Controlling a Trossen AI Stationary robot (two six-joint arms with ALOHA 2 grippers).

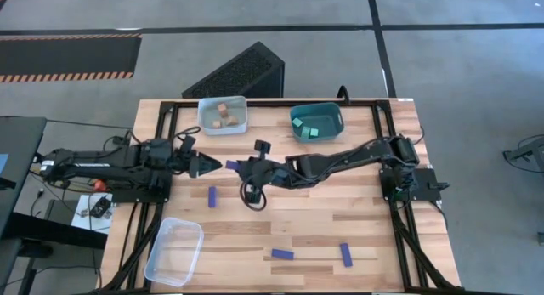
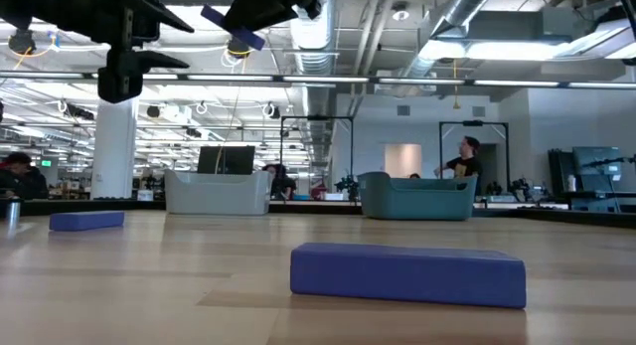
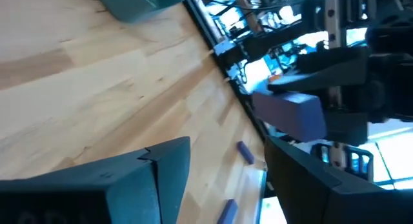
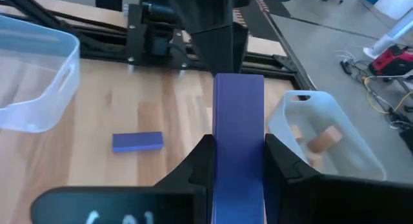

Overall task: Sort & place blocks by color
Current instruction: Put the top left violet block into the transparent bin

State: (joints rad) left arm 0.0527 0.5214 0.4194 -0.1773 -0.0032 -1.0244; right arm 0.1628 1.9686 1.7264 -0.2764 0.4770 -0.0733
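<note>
A dark blue bar (image 4: pixel 239 114) is held in the air by my right gripper (image 4: pixel 237 146), above the table's middle (image 1: pixel 231 165) and high up in the low view (image 2: pixel 231 27). My left gripper (image 3: pixel 226 166) is open and level, pointing at the bar's free end (image 3: pixel 290 114) from the table's left; whether it touches the bar I cannot tell. Three more blue bars lie flat on the table (image 1: pixel 212 196), (image 1: pixel 283 254), (image 1: pixel 345 255). Tan cubes (image 1: pixel 223 115) sit in the pale grey bin, teal cubes (image 1: pixel 313 131) in the teal bin. My right gripper pinches the blue bar between its two fingers (image 4: pixel 200 162) on the bar's long sides (image 4: pixel 222 153). The fingers come level from the table's right and lie along the bar. The bar is lifted clear, with its free end (image 4: pixel 237 82) sticking out toward my left gripper.
The pale grey bin (image 1: pixel 204 116) and the teal bin (image 1: pixel 336 116) stand at the far edge. A clear bin (image 1: pixel 174 251) sits at the near left corner. Black frame rails (image 1: pixel 387 133) run along the table's sides. Bare wood lies between the loose bars.
</note>
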